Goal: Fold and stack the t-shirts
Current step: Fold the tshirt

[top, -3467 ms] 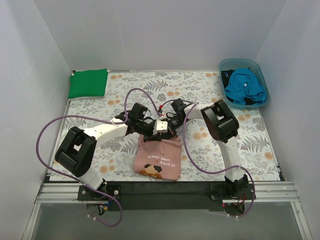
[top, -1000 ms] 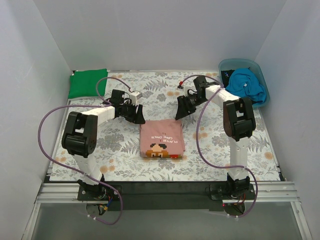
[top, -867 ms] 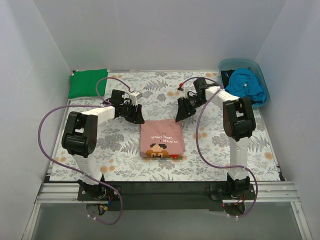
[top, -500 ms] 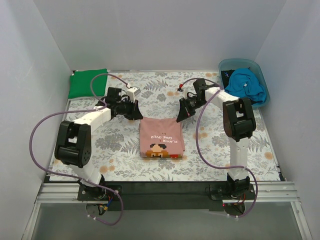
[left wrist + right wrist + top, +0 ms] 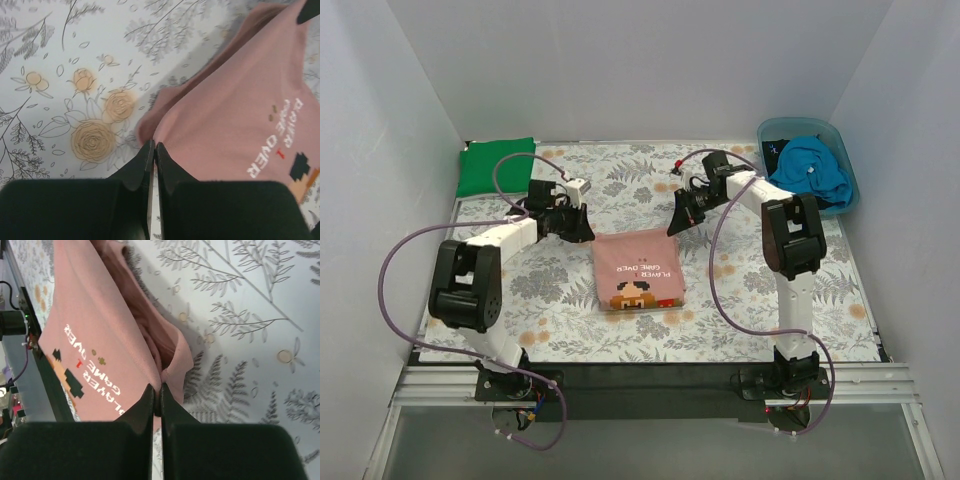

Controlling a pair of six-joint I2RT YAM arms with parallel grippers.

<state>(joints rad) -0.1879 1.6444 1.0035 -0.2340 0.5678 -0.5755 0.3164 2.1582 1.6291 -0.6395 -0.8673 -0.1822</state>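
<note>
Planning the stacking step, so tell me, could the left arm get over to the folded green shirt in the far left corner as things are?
Probably yes, once it lets go. The green shirt lies uncovered with open table between, but the left hand is shut on the pink shirt.

The floral counter (image 5: 570, 290) carries a folded pink tee (image 5: 638, 272) at its middle, a green tee (image 5: 497, 166) far left of it, and a tub (image 5: 847, 196) far right.

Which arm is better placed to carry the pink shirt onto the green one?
Left, probably. The left gripper pinches the pink shirt on the side nearer the green shirt; the right gripper is farther.
</note>
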